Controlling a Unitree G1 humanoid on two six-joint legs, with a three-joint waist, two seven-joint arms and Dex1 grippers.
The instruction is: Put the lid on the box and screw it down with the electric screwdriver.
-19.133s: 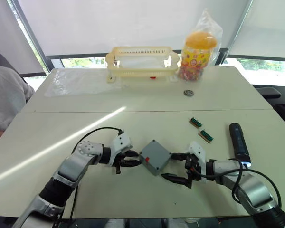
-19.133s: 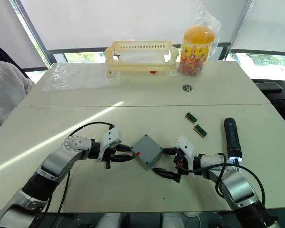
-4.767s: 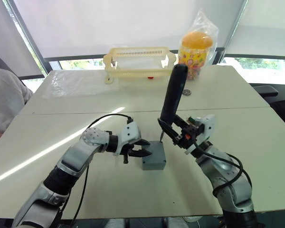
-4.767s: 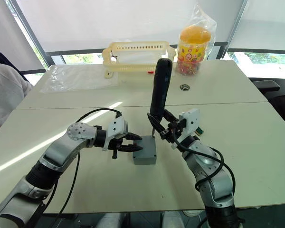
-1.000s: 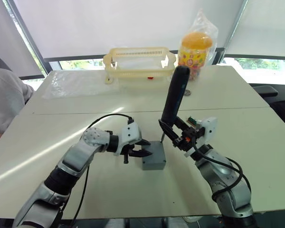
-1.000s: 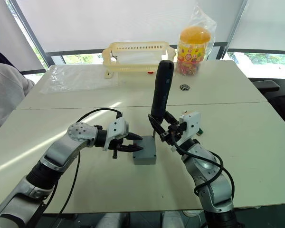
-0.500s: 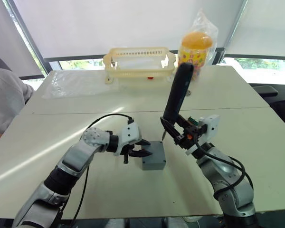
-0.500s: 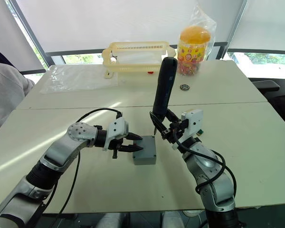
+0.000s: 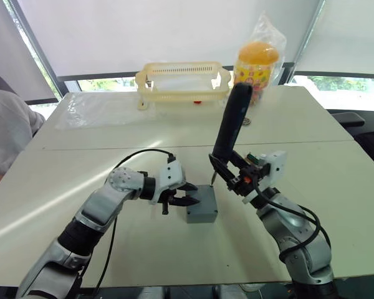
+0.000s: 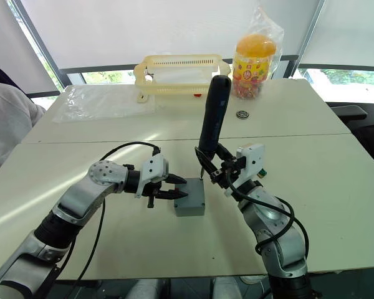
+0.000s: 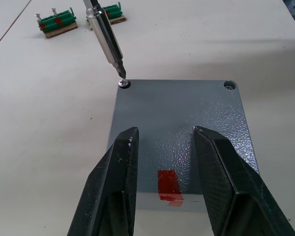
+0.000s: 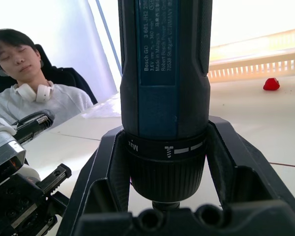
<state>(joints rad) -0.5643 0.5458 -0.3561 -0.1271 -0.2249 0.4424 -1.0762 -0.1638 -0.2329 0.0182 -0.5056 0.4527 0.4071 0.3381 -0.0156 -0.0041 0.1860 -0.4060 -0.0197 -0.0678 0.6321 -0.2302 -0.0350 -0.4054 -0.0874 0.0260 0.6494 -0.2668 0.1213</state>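
Grey plastic lid [image 11: 179, 118]: on box, bit at corner screw in my left wrist view.
Right end effector [image 9: 232, 176]: clamps dark pen-shaped electric screwdriver [image 9: 229, 124].
Left end effector [image 9: 186, 195]: spread, straddling box [image 9: 201, 208].
Surface: white table [image 9: 112, 156].

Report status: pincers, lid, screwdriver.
Left pincer open, straddling the lid on the box. Right pincer shut on electric screwdriver, bit at a corner screw. Nothing obstructing.

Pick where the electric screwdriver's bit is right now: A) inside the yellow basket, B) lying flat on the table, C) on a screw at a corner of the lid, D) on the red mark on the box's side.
C: in the left wrist view the electric screwdriver has its bit tip on a screw head at a corner of the lid, held upright by the right gripper.
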